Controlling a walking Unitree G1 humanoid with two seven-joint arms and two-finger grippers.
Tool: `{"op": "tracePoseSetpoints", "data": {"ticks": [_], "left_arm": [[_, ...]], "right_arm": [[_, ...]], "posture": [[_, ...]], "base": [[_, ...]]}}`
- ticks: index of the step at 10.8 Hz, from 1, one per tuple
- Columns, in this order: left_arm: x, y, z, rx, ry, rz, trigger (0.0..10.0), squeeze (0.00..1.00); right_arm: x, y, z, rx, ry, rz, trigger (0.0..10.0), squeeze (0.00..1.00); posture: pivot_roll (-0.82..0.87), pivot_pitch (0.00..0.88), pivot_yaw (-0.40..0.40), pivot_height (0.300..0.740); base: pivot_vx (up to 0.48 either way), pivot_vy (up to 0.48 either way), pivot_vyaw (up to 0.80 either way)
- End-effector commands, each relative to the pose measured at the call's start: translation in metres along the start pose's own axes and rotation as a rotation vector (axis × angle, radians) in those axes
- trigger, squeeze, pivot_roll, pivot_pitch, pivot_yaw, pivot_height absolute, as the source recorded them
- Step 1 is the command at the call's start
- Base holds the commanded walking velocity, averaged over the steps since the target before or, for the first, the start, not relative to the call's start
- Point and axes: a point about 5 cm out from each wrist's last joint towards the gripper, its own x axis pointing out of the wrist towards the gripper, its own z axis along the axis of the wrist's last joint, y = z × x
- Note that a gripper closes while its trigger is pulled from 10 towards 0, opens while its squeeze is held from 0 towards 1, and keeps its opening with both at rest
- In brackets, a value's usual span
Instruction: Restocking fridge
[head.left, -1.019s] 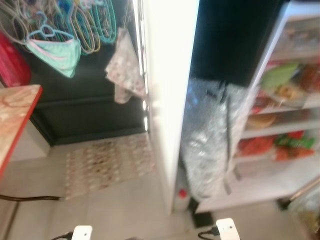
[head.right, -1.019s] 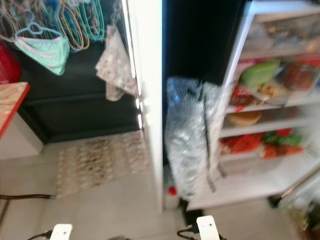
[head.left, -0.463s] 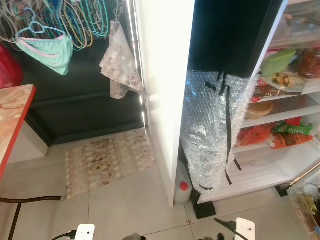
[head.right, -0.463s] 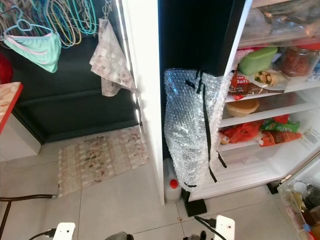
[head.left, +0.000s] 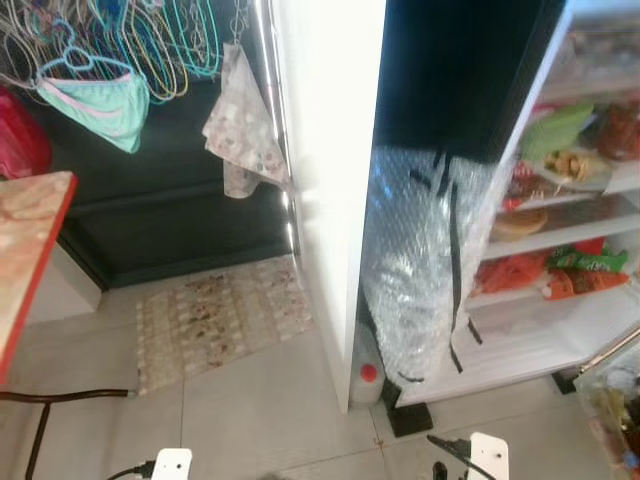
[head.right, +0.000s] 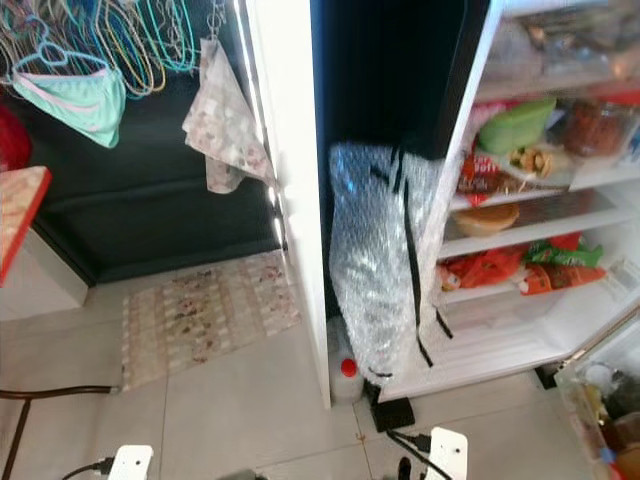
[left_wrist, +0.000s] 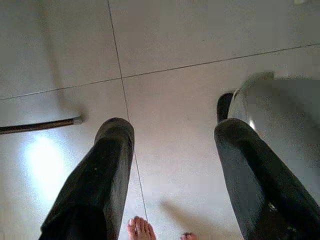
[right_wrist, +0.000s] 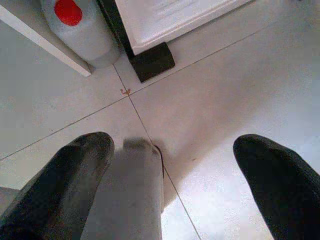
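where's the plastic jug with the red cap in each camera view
Left eye view: jug on the floor at the white wall's foot, beside the bubble wrap.
Right eye view: same spot.
Right wrist view: beyond the open right gripper, jug.
Left wrist view: no jug.
Shared landmark: black block.

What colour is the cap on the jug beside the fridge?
Red cap on the jug; clearest in the right wrist view.

White wrist blocks with black cables; the left end effector (left_wrist: 172, 185) and right end effector (right_wrist: 185, 185) show thick, rounded black fingers (left_wrist: 97, 180).
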Motion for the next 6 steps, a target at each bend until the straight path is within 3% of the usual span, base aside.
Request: {"op": "tracePoseSetpoints", "data": {"ticks": [1,6], "left_arm": [[-0.0009,0.0016,-0.0045,-0.002,0.016,0.005,10.0,0.0],[-0.0006,-0.0008,-0.0035,-0.013,0.006,0.001,10.0,0.0]], "right_arm": [[0.0,0.0039,0.0,-0.001,-0.005,0.01,10.0,0.0],[0.0004,0.0121,0.0026,0.006,-0.015,0.038,10.0,0.0]], "posture": [[0.03,0.045,0.063,0.74],[0.02,0.019,0.062,0.74]], "base": [[0.0,0.0,0.0],[0.0,0.0,0.0]]}}
